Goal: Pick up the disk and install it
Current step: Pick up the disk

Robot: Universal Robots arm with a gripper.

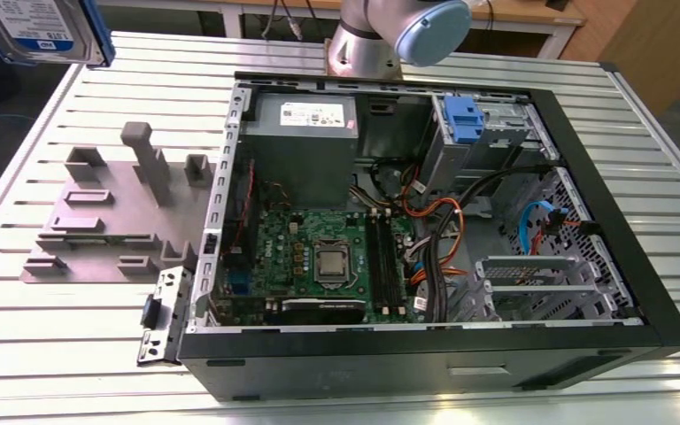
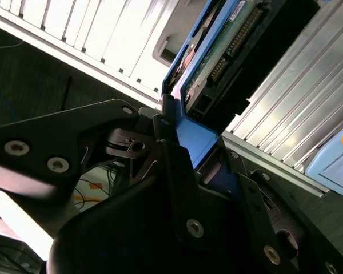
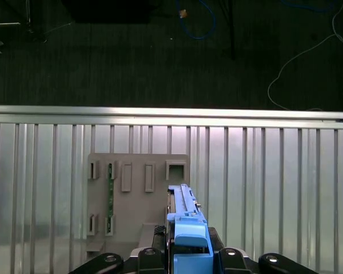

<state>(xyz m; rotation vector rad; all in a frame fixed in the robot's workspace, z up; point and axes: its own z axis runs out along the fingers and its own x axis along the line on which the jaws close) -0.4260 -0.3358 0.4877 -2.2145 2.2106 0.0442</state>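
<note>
The disk (image 1: 39,27) hangs high over the far corner of the table at the exterior view's left, its white-and-blue label and a blue side rail facing the camera. In the second wrist view my gripper (image 2: 194,149) is shut on the disk (image 2: 217,57), whose green circuit board and connector edge point away from the black fingers (image 2: 174,171). In the first wrist view the disk (image 3: 186,214) stands edge-on in the gripper (image 3: 190,251), above the grey fixture (image 3: 138,188). The open computer case (image 1: 231,204) lies on the table with a blue clip (image 1: 464,119) at its drive bay.
A grey fixture (image 1: 110,212) with upright posts sits on the slatted table (image 1: 57,354) beside the case. Orange and blue cables (image 1: 541,221) cross the case interior. The arm's base (image 1: 370,40) stands behind the case. A green strip (image 3: 110,188) sits in one fixture slot.
</note>
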